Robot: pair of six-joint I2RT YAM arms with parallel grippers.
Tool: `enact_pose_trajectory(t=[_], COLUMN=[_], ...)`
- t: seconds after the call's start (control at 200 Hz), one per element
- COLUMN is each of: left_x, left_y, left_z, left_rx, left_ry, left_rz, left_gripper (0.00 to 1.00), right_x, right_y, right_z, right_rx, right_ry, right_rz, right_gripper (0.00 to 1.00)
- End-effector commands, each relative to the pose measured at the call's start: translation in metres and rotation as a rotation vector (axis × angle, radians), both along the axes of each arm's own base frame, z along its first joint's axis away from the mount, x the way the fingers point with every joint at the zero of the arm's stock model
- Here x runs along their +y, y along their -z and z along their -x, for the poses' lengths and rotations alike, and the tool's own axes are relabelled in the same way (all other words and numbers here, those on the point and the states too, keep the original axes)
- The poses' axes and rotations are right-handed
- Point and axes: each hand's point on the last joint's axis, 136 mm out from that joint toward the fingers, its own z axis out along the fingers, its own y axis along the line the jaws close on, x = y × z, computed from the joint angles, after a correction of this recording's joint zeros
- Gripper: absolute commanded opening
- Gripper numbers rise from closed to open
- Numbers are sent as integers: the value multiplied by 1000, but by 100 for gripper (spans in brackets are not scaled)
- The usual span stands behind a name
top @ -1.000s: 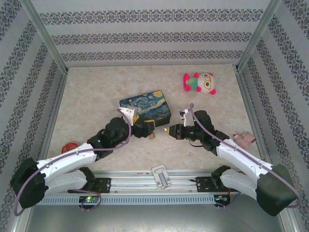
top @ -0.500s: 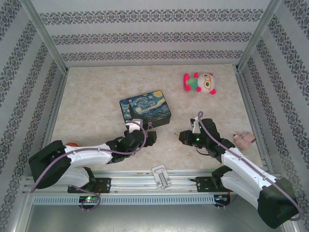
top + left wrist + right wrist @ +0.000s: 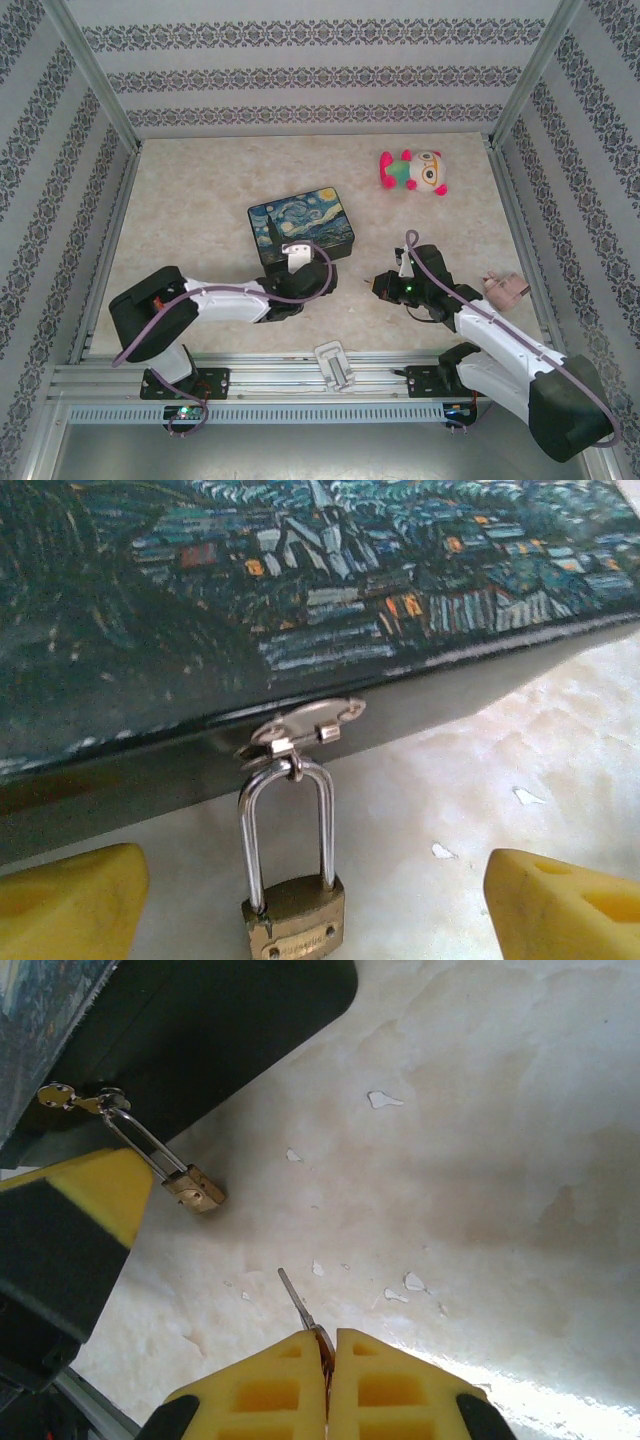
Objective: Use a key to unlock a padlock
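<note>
- Pinching the key (image 3: 297,1305) in closed right gripper (image 3: 328,1345), bottom centre; not inserted.
- Straddling the locked padlock (image 3: 293,915) with open left gripper (image 3: 315,910), lower centre.
- Remaining: steadying, inserting, turning.

Brass padlock (image 3: 295,927), silvery shackle (image 3: 249,840), blue swirl-painted tin (image 3: 250,570)

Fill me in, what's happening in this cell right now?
A small brass padlock hangs from the latch of the painted tin. The left pincer is open and straddles the padlock without touching it. The right pincer is shut on the key, with the blade pointing out and apart from the padlock. The key isn't in the padlock yet.
</note>
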Motion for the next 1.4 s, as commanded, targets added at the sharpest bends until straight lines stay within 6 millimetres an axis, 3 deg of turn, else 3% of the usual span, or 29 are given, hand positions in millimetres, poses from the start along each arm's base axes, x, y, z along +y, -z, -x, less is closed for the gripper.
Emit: enact_pose_trajectory(t=[0.0, 0.285, 0.65, 0.899, 1.084, 1.394], left_x=[18, 28, 18, 15, 14, 26], left_y=[16, 17, 22, 8, 14, 33], left_z=[7, -9, -50, -86, -80, -60], left_rx=[73, 115, 97, 50, 92, 159], left_ry=[-67, -150, -158, -171, -142, -149], left_rz=[-148, -325, -230, -210, -225, -217], left_gripper=[86, 81, 78, 76, 76, 60], right_x=[1, 6, 10, 12, 13, 14], right_y=[-14, -14, -15, -12, -11, -11], right_z=[-15, -24, -33, -38, -40, -41], right_rx=[-58, -50, -52, -43, -38, -34], right_ry=[4, -4, -16, -18, -18, -14], right_rz=[1, -5, -6, 8, 2, -4], right_gripper=[0, 0, 0, 0, 0, 0])
